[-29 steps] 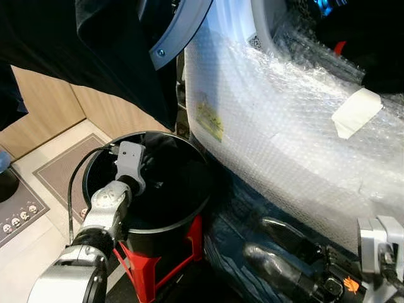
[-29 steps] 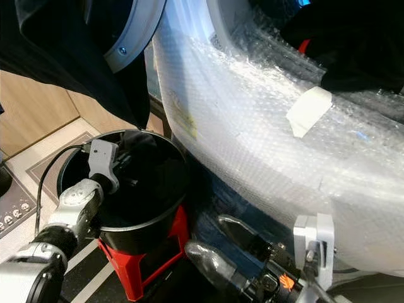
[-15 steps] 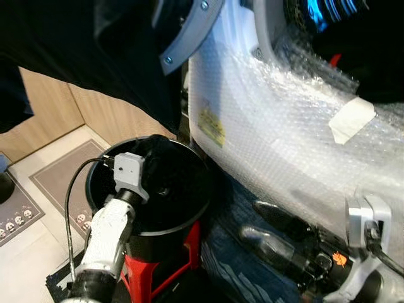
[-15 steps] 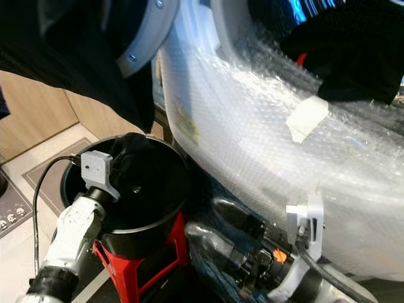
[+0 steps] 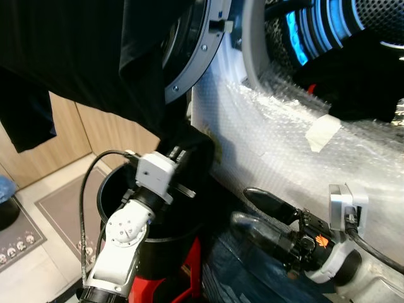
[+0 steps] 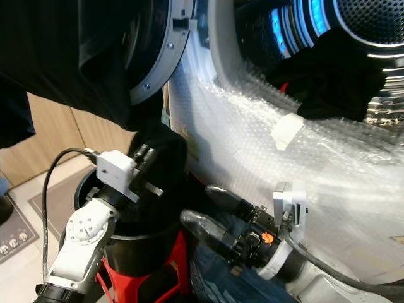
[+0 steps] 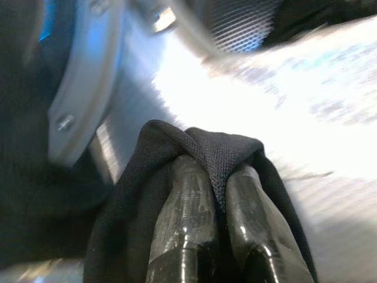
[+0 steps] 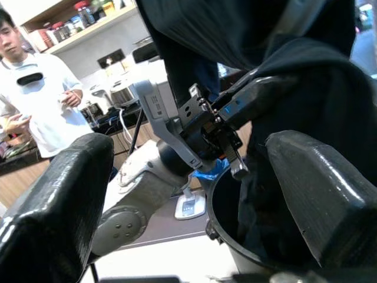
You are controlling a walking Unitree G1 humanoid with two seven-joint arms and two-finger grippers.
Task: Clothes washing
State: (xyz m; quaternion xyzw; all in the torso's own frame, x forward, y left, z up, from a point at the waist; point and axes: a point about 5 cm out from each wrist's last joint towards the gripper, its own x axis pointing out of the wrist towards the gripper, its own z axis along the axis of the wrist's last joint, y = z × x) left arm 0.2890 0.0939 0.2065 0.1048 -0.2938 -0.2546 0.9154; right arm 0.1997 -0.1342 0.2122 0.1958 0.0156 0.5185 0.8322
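**Left gripper holding black garment above basket, beside washer opening**

Wood-panelled cabinets [image 5: 107,136] and a pale floor with a patterned mat [image 5: 60,211] lie behind your work area. Directly ahead you see the washing machine [image 5: 284,151], its front wrapped in bubble wrap (a strip of tape [image 5: 323,132] is stuck on the wrap). Its door [image 5: 192,57] stands open to your left, and the drum [image 6: 372,22] shows blue light inside. A dark garment [image 6: 331,79] lies inside the drum behind the lower lip of the opening.

Your left gripper [image 7: 218,206] is raised above the black laundry basket [image 5: 126,208], which sits on a red stand [image 5: 189,271]. Both of its fingers [image 7: 185,224] are pressed together on a fold of black cloth [image 7: 218,150], and the cloth drapes over both fingertips and trails down toward the basket.

Your right gripper [image 5: 243,205] is held low in front of the washer, just beside the basket. Its fingers [image 8: 56,212] are spread wide with nothing between them.

A person [image 8: 35,94] in a white shirt stands in the background of the right wrist view.
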